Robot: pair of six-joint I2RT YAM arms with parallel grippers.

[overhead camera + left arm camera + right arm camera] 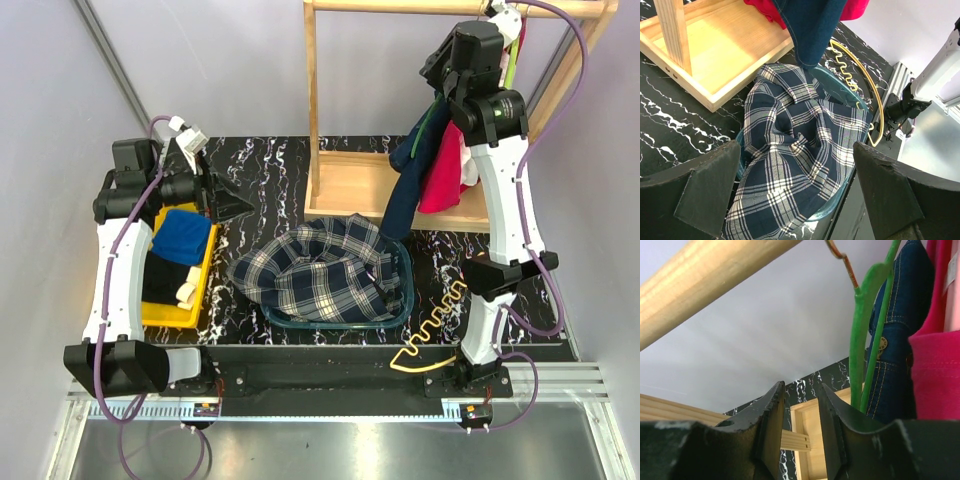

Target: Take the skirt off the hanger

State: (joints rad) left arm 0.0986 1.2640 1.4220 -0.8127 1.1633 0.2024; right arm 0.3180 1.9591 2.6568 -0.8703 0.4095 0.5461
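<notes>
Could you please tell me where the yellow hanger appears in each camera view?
Top external: the hanger lies at lower right, just right of the basket.
Left wrist: the hanger is at upper right, behind the basket.
Right wrist: not in view; only a green hanger shows.
Shared landmark: the hanging denim garment is in all three.
</notes>
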